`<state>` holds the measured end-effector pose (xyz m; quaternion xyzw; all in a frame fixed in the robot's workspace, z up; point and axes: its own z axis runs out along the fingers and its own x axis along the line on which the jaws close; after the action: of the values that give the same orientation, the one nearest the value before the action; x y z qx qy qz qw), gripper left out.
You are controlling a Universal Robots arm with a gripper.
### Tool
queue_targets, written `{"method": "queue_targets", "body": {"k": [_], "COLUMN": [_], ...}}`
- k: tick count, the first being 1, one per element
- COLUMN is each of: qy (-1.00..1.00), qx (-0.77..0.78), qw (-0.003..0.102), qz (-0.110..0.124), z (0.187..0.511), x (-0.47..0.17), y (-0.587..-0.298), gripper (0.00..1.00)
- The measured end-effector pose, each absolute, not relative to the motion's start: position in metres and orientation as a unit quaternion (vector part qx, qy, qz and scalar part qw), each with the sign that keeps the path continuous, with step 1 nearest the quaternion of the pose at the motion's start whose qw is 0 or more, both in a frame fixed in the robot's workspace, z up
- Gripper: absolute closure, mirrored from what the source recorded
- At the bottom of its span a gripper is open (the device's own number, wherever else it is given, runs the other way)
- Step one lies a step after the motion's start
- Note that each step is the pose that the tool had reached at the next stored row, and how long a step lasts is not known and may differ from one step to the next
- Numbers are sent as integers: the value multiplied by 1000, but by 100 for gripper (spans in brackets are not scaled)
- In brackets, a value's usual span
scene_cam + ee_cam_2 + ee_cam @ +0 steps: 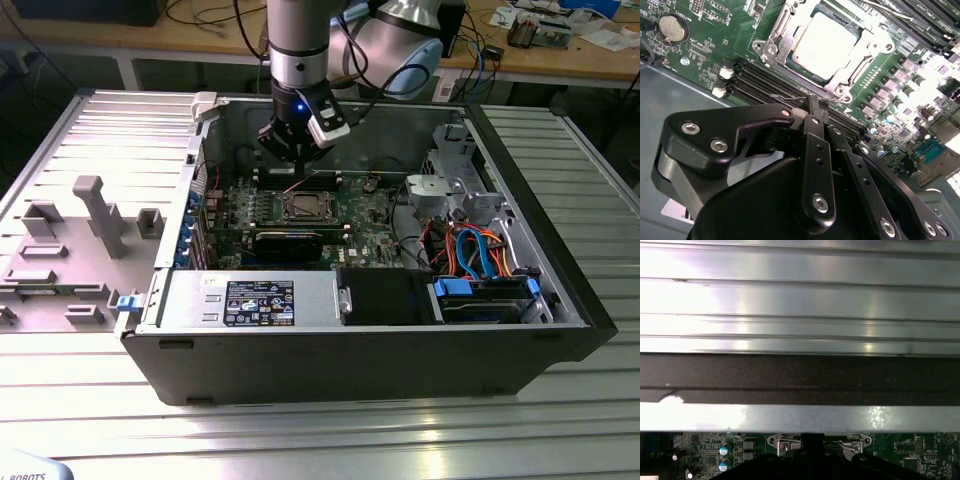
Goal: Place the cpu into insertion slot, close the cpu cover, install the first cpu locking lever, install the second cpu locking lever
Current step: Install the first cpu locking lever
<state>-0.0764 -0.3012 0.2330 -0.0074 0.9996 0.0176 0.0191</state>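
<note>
The cpu (826, 44) lies flat in the insertion slot (840, 91) on the green motherboard, its silver top showing. The cpu cover (774, 47) is down around it as a silver frame. My gripper (812, 104) hangs just beside the socket's edge with its black fingers pressed together, shut. A thin wire locking lever (782, 95) runs right at the fingertips; whether it is pinched I cannot tell. In the exterior view the gripper (297, 163) hovers inside the open case just behind the socket (303, 207).
Memory slots (760, 82) lie between gripper and socket. A black expansion card (288, 241) sits in front of the socket, a power supply (250, 300) nearer still. A drive cage with blue and orange cables (480, 250) fills the exterior view's right. The case wall (800, 377) stands close by.
</note>
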Motion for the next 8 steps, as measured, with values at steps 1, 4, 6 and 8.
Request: {"method": "queue_targets", "body": {"k": [1,4,6,8], "qy": [1000,1000,1000,1000], "qx": [-7,-7,-6,-5], "qw": [19,19,19,19], "qz": [18,17,17,16], "z": [233,232,232,232], "x": [-76,-74,-72,-70], "y": [-301,-301,-300,-300], "gripper": [89,89,89,89]}}
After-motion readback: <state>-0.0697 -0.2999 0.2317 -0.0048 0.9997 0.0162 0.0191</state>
